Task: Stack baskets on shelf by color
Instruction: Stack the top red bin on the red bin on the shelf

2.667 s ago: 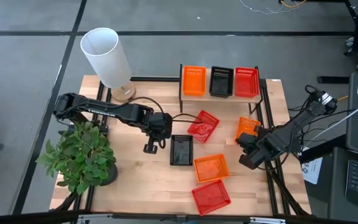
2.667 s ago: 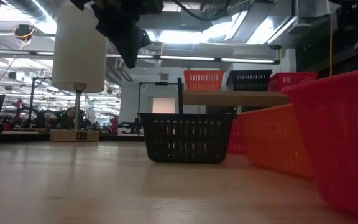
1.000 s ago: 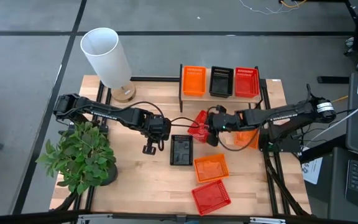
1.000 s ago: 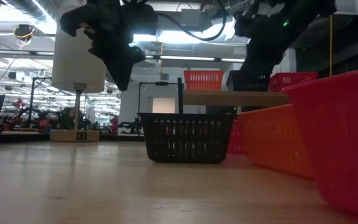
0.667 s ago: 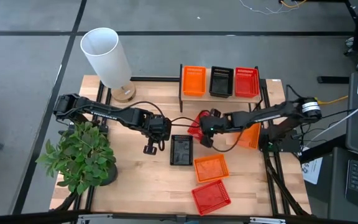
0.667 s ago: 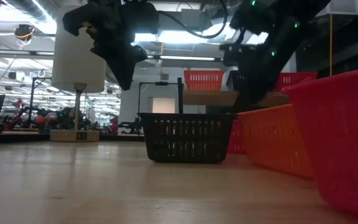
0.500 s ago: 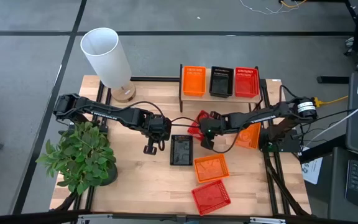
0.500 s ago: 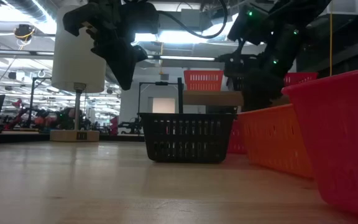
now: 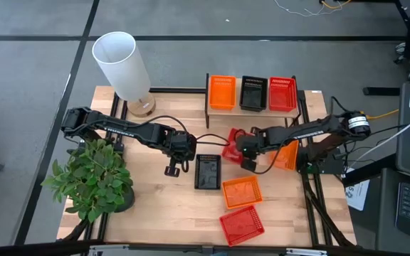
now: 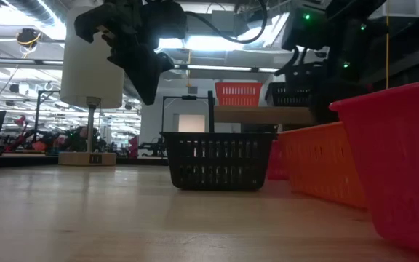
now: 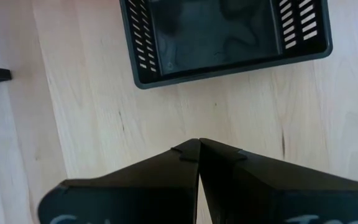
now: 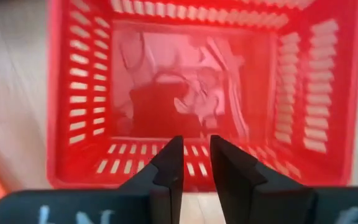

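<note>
Three baskets sit on shelf (image 9: 252, 108) upper centre. Right gripper (image 12: 195, 163), fingers slightly apart, holding nothing, over red basket (image 12: 197, 87) mid-frame. Left gripper (image 11: 199, 144) closed, empty, beside black basket (image 11: 225, 38).

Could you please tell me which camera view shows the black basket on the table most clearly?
The low view: the black basket stands unobstructed, its mesh side whole. The high view shows it small; the left wrist view crops its far end; the right wrist view misses it.
</note>
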### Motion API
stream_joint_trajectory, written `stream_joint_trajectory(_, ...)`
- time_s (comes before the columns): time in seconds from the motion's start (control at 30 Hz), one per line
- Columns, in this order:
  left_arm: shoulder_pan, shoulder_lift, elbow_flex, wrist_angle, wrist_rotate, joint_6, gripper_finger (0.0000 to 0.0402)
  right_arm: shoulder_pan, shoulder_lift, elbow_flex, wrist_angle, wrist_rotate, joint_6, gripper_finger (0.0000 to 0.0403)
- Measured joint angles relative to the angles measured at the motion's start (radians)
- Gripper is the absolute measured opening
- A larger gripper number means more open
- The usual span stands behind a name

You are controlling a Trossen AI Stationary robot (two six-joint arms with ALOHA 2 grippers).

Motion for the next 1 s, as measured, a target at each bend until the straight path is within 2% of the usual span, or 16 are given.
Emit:
stream_joint_trajectory(0.2, 0.0, 0.0, 0.0, 0.001, 0.0, 0.0, 0.0, 0.001, -0.023, 0.056, -0.243, 0.001, 0.048, 0.008)
stream_joint_trajectory(0.33, 0.0, 0.0, 0.0, 0.002, 0.0, 0.001, 0.0, 0.013, -0.031, 0.104, -0.286, 0.008, 0.055, 0.008)
stream_joint_trajectory(0.57, -0.001, 0.0, 0.0, 0.005, 0.0, 0.0, 0.0, 0.087, -0.033, 0.153, -0.224, -0.048, -0.029, 0.008)
stream_joint_trajectory(0.8, -0.001, 0.0, 0.0, 0.006, 0.0, 0.0, 0.0, 0.188, -0.033, 0.106, -0.087, -0.037, -0.08, 0.008)
stream_joint_trajectory(1.0, -0.001, 0.0, 0.0, 0.006, 0.0, -0.001, 0.0, 0.221, -0.033, 0.058, -0.04, -0.036, -0.063, 0.008)
